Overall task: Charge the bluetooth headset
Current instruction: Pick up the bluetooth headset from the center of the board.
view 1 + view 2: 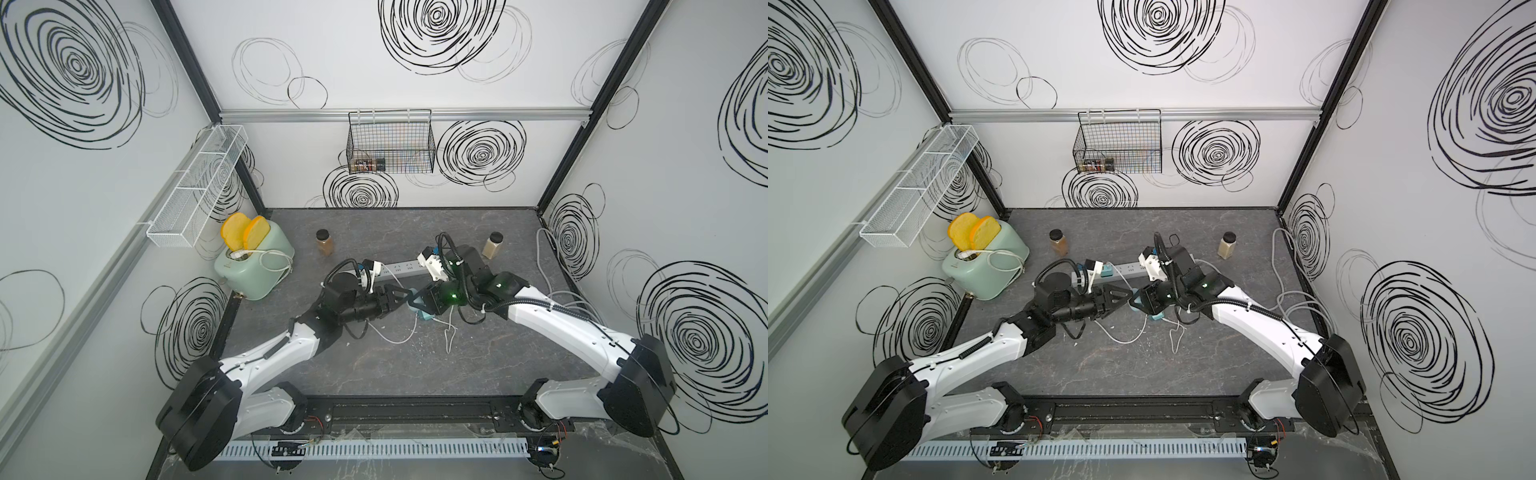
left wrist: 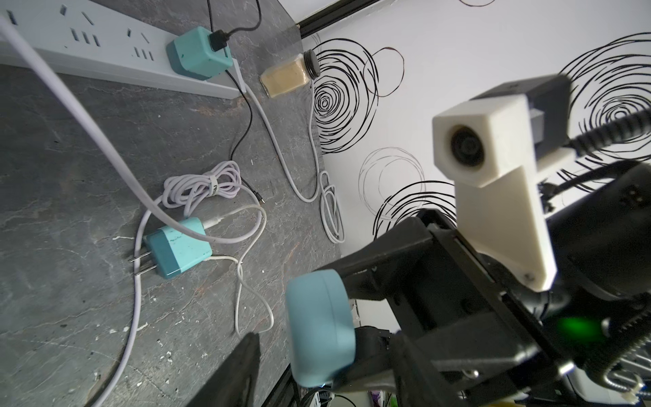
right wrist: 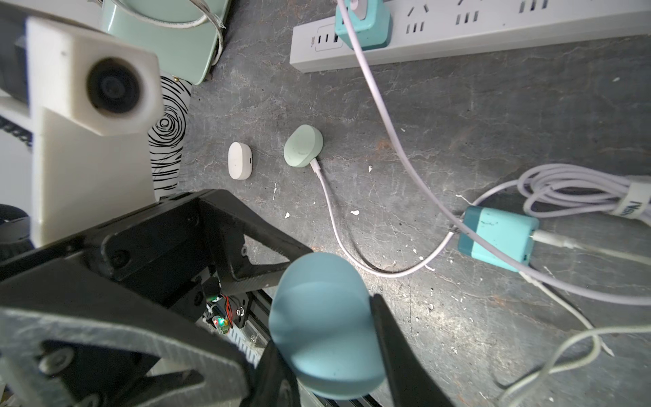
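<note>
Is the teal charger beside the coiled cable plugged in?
Out. The teal charger lies on the table, prongs bare, apart from the power strip.

Seeing a dark marbled surface (image 1: 395, 374) carrying a mint toaster (image 1: 253, 266) at far left, a brown-filled jar (image 1: 324, 243) and a pale-filled jar (image 1: 493, 245) standing toward the back, a white power strip (image 1: 399, 269) lying between them, a loose teal charger (image 3: 496, 238) touching a coiled lilac cable (image 2: 204, 185), and a white case (image 3: 240, 160) sitting near a pale green case (image 3: 303, 145).

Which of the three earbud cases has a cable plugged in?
The pale green case on the table: a white cable enters its end. The white case beside it and the blue case show no cable.
</note>
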Available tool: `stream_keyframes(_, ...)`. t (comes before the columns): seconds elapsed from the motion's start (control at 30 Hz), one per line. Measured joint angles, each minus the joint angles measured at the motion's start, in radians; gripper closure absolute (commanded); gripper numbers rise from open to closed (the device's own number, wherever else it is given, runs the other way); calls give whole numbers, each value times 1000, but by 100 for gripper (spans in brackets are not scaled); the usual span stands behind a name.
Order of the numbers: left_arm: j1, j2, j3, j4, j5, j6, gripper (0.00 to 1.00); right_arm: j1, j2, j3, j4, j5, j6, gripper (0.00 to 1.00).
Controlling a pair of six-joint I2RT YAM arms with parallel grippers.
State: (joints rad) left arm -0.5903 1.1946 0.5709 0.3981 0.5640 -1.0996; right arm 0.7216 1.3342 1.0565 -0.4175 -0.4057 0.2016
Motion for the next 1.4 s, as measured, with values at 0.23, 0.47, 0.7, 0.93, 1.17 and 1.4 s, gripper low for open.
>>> stream_keyframes(0.23, 0, 25, 12, -13, 14, 3, 45, 32, 0, 0, 1, 31, -24, 62)
stream_keyframes(0.47, 0, 52, 24, -29, 22, 12, 56, 43, 0, 0, 0, 53, -33, 62)
stream_keyframes(0.7, 5, 100, 57, -30, 40, 29, 79, 58, 13, 3, -1, 111, -57, 58)
stream_keyframes(0.93, 44, 121, 52, 16, 55, 30, 87, 44, 37, 36, -8, 116, -63, 23)
stream_keyframes(1.17, 132, 103, -10, 146, 54, 32, 90, -107, -11, 13, 35, -38, -34, 25)
stream_keyframes(1.4, 158, 50, -100, 369, 42, 46, 87, -277, -90, -121, 162, -331, 26, 40)
